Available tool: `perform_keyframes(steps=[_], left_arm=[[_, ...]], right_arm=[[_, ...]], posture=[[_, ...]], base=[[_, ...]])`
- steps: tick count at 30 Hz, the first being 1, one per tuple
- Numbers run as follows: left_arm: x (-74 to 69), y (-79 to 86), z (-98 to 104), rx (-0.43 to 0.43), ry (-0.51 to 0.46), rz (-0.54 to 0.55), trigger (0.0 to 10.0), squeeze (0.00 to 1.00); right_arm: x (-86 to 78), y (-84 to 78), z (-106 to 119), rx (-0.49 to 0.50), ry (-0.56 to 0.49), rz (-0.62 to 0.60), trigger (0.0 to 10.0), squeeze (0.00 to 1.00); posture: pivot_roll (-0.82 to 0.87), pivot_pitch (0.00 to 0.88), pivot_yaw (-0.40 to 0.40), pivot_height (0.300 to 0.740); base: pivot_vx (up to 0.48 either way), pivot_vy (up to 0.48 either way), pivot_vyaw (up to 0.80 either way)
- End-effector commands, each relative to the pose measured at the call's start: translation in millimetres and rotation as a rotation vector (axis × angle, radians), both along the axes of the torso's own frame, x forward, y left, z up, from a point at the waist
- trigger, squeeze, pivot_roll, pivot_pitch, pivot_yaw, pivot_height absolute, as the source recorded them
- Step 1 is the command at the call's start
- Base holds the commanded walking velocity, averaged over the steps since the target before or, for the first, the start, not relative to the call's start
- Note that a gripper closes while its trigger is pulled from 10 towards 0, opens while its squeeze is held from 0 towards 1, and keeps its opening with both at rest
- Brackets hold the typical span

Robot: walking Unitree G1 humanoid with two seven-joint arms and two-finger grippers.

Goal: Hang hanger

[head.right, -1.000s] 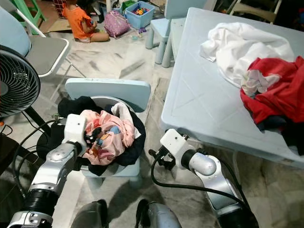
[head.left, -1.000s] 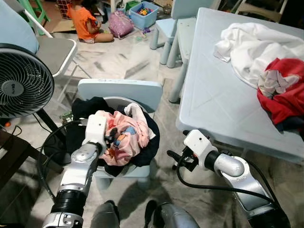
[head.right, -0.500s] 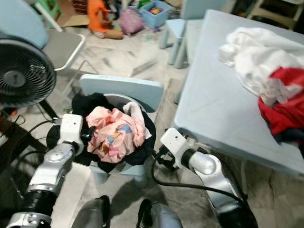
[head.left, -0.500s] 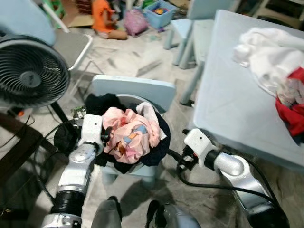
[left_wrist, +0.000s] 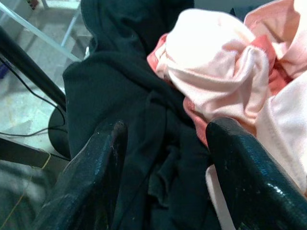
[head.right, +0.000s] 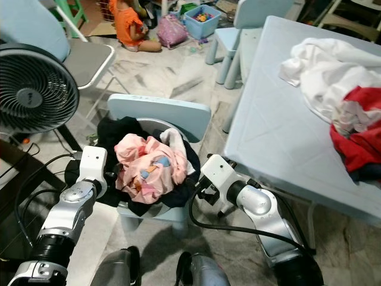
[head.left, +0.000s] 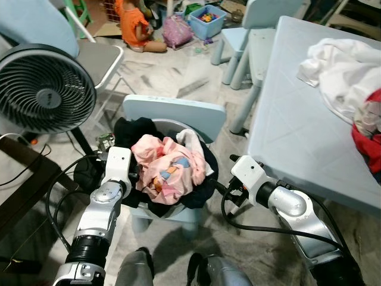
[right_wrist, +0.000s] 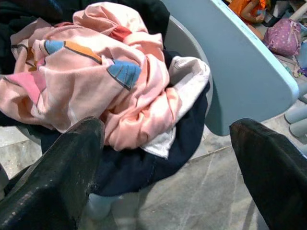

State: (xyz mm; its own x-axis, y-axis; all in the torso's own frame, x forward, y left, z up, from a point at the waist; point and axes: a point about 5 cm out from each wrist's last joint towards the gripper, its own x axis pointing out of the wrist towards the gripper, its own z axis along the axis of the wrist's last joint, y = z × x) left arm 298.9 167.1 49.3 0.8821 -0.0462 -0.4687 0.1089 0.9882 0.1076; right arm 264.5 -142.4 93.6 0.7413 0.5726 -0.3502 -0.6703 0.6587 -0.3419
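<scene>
A small pale-blue chair (head.left: 172, 113) stands before the robot with a heap of laundry on its seat: a pink printed garment (head.left: 166, 170) on top, black clothing (left_wrist: 124, 110) beneath and spilling over the sides. No hanger can be made out anywhere in the pile or on the pale-blue counter (head.left: 297, 125) to the right, where white cloth (head.left: 339, 62) and red cloth (head.left: 369, 143) lie bunched; the hanger is hidden or elsewhere, so the step in hand looks like searching the heap for it. The left gripper (left_wrist: 165, 143) sits at the left edge of the pile, its fingers spread and empty, one over the black fabric, the other against the pink garment. The right gripper (right_wrist: 168, 158) hovers just off the chair's right side, fingers wide apart with nothing between them, aimed at the pink garment and the dark folds under it. To do this well, the robot would probably lift or part the top garment with one gripper, not clamp blindly, since soft layers will bunch and drag their neighbours off the seat. The other gripper should be kept free to take the hanger by its hook or shoulder once exposed. A standing fan (head.left: 44, 89) and its cable (head.left: 59, 179) lie close on the left, and a person sits on the floor (head.left: 155, 68) well behind, so wide swings are best avoided.
</scene>
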Motion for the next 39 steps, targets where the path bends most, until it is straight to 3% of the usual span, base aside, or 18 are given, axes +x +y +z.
perform_keyframes(steps=[1,6,13,14,15,17,18,26,39], left_arm=[[-1.3,-4.7,-5,0.007,0.037,-0.022,10.0,0.0],[3.0,-4.7,-12,0.007,0.08,-0.058,10.0,0.0],[15.5,-17.7,-20,-0.038,0.139,-0.155,10.0,0.0],[14.4,-21.0,-24,-0.056,0.162,-0.167,7.1,0.0],[11.8,-24.2,-29,-0.068,0.191,-0.187,1.7,0.0],[10.4,-26.0,-32,-0.085,0.205,-0.195,1.7,0.0],[9.7,-26.4,-34,-0.101,0.212,-0.192,0.0,0.0],[8.7,-14.5,-37,-0.262,0.249,-0.072,0.0,0.0],[12.7,0.1,-35,-0.232,0.212,-0.04,0.0,0.0]], right_arm=[[-1.4,-2.8,1,-0.002,-0.009,-0.003,10.0,0.0],[-1.6,0.5,4,-0.001,-0.023,0.012,10.0,0.0],[-3.2,-2.5,6,-0.017,-0.033,0.019,10.0,0.0],[-3.1,-3.5,6,-0.019,-0.033,0.017,10.0,0.0],[-2.7,-3.8,7,-0.02,-0.035,0.016,10.0,0.0],[-2.0,-3.8,7,-0.019,-0.035,0.015,10.0,0.0],[-1.5,-3.3,7,-0.017,-0.036,0.014,10.0,0.0],[-5.4,4.4,2,-0.014,-0.008,0.059,10.0,0.0],[-4.1,6.7,2,-0.009,0.023,0.106,10.0,0.0]], posture=[[-0.06,0.15,-0.103,0.74],[-0.07,0.158,-0.109,0.74],[-0.1,0.16,-0.115,0.74],[-0.1,0.16,-0.113,0.74],[-0.1,0.158,-0.11,0.74],[-0.1,0.158,-0.11,0.74],[-0.1,0.159,-0.109,0.74],[-0.08,0.162,-0.114,0.74],[-0.07,0.153,-0.122,0.74]], base=[[0.0,0.0,0.0],[0.0,0.0,0.0],[0.0,0.0,0.0],[0.0,0.0,0.0],[0.0,0.0,0.0],[0.0,0.0,0.0],[0.0,0.0,0.0],[0.0,0.0,0.0],[0.0,0.0,0.0]])
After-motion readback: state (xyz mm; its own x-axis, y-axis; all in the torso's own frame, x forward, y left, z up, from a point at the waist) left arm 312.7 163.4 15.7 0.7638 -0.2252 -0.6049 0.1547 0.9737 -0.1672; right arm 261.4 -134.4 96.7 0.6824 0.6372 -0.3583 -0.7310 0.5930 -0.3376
